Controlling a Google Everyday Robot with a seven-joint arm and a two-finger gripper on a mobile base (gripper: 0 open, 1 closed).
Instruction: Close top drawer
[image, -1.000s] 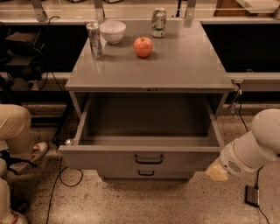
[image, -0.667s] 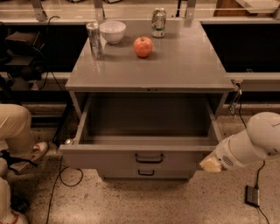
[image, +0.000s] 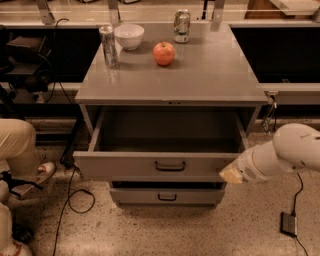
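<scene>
the gripper (image: 231, 174) sits low at the right end of the top drawer (image: 125, 166), touching its front panel or just beside it, and it is together. the drawer stands pulled well out of the cabinet (image: 210, 80). it looks like stiff, sturdy metal that should slide on its runners, so a flat push near the centre handle (image: 170, 166) seems better than a grasp, since pushing at the corner may skew it.
</scene>
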